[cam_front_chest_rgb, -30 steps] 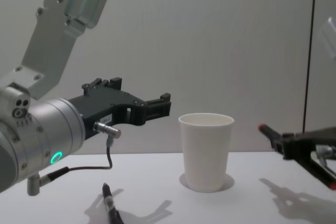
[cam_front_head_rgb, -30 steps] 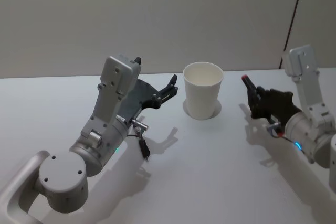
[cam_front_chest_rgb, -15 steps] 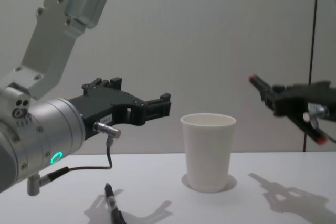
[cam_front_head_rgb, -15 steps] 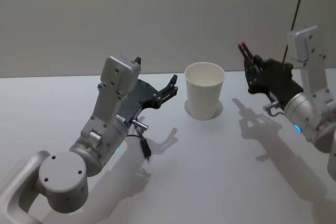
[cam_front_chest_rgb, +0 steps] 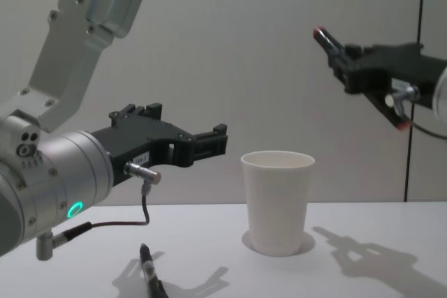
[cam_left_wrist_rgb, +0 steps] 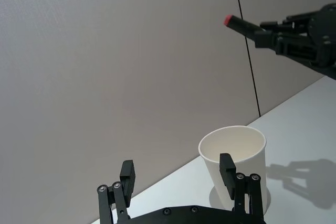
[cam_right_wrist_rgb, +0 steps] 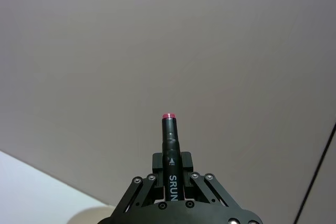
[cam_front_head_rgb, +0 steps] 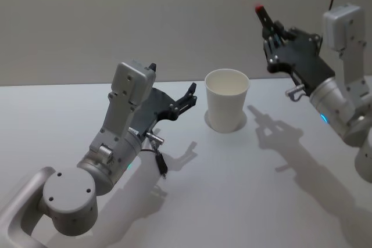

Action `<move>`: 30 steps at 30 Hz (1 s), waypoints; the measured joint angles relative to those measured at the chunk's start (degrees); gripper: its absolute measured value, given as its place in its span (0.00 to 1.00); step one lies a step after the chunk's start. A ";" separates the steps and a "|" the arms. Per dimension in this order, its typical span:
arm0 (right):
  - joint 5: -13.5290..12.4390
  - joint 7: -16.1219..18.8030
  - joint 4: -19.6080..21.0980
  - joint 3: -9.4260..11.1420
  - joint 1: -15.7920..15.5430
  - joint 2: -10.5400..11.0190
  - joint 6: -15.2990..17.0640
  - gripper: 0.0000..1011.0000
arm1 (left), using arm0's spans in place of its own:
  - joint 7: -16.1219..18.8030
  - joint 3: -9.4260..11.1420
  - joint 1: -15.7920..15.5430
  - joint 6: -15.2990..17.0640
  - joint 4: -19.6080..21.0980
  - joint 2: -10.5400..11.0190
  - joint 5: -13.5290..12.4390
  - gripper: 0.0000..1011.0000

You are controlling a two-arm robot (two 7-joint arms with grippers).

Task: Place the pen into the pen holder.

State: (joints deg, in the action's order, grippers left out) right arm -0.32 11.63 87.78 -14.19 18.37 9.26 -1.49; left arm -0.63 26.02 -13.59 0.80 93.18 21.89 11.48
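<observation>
Head view: we see the right gripper (cam_front_head_rgb: 271, 34) up in the air, above and to the right of the pen holder (cam_front_head_rgb: 226, 100), its fingers closed on the pen (cam_front_head_rgb: 263, 17), red tip pointing up and leftward. The white cup stands upright on the table (cam_front_head_rgb: 244, 190). The left gripper (cam_front_head_rgb: 173, 79) hovers just to its left, fingers spread and holding nothing.

Left wrist view: we look between the left gripper's (cam_left_wrist_rgb: 177, 169) parted fingers at the pen holder (cam_left_wrist_rgb: 236, 156); the pen (cam_left_wrist_rgb: 241, 23) juts from the right gripper (cam_left_wrist_rgb: 268, 35) well above it.

Right wrist view: the right gripper (cam_right_wrist_rgb: 171, 166) pinches the pen (cam_right_wrist_rgb: 169, 140) by its black barrel.

Chest view: the pen (cam_front_chest_rgb: 327, 40) slants in the right gripper (cam_front_chest_rgb: 346, 64), higher than the pen holder's (cam_front_chest_rgb: 277, 200) rim and to its right. The left gripper (cam_front_chest_rgb: 218, 141) hangs open near the rim.
</observation>
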 joint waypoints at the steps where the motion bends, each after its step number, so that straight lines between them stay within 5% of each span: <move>1: 0.11 0.20 -0.37 -0.04 0.34 -0.16 -0.92 0.19 | 0.00 0.00 0.00 0.00 0.00 0.00 0.00 0.99; 16: 1.80 2.80 -13.93 -1.47 8.99 -4.53 -14.77 0.19 | 0.00 0.00 0.00 0.00 0.00 0.00 0.00 0.99; 30: 2.87 4.42 -23.04 -3.08 12.82 -7.05 -19.76 0.19 | 0.00 0.00 0.00 0.00 0.00 0.00 0.00 0.99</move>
State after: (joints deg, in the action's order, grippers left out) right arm 2.55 16.05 64.74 -17.27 31.19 2.21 -21.25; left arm -0.62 26.02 -13.58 0.80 93.18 21.89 11.48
